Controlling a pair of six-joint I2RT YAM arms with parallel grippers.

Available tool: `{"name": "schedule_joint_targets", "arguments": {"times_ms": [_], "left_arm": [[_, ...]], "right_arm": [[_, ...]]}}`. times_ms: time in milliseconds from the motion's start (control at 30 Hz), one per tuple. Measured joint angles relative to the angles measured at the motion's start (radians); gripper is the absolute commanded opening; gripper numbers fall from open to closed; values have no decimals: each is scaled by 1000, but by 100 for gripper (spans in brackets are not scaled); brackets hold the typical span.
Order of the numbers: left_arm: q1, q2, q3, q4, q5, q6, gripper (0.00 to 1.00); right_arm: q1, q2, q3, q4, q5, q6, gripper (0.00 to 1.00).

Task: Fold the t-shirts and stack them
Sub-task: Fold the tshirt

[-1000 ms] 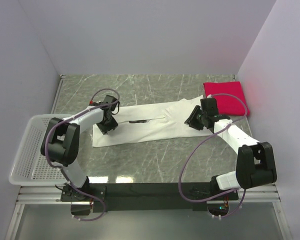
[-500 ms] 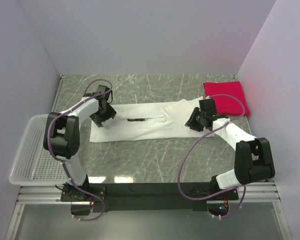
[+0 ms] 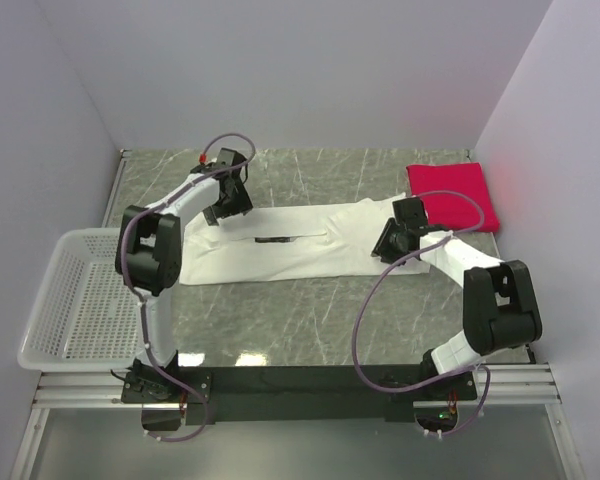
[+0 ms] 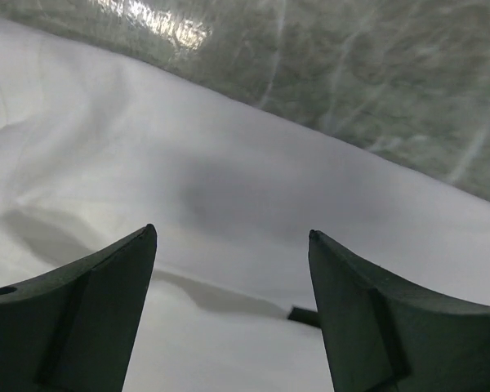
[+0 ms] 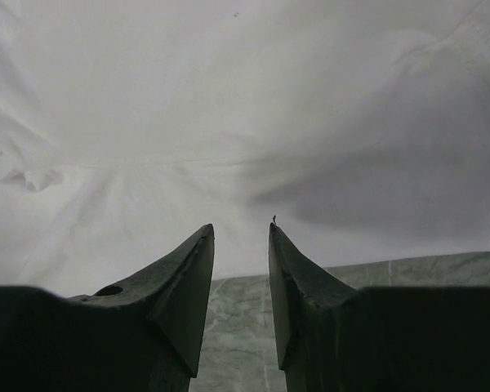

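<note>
The white t-shirt (image 3: pixel 300 255) lies as a long flat band across the middle of the table, its small black print (image 3: pixel 273 240) facing up. My left gripper (image 3: pixel 225 210) hangs open just over the shirt's far left edge, with only white cloth (image 4: pixel 229 171) below it and nothing between its fingers. Over the shirt's right end my right gripper (image 3: pixel 385 243) is also open, empty, its tips above the cloth's near hem (image 5: pixel 229 98). A red t-shirt (image 3: pixel 452 195), folded square, rests at the back right.
A white mesh basket (image 3: pixel 70 300) stands at the left, partly off the table's side. Grey marble tabletop (image 3: pixel 310 320) shows in front of the shirt. Walls close in on the left, back and right. Purple cables loop off both arms.
My left gripper has opened, let go of the shirt's left end and moved toward the far edge. The shirt's left end still lies about where it was. The right gripper barely moved.
</note>
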Motion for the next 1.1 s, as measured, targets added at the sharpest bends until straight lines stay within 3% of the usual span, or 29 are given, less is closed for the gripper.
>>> {"name": "schedule_joint_targets", "arguments": {"times_ms": [133,300,533,833,1100], "left_arm": [[3,98,6,-6,-11,29,80],[3,113,-6,-14,-23,25,77],[8,-3,-195,26,-23,-90,73],[12,-315,-591,80,127,-257,73],[-92,-440,-748,178,254,-405,73]], "right_arm": [[3,6,0,-5,6,0,42],[9,51,26,-16,6,0,41],[10,222,186,-66,-1,-22,41],[10,502,608,-230,-51,-101,40],[10,769,1009,-393,-120,-150,40]]}}
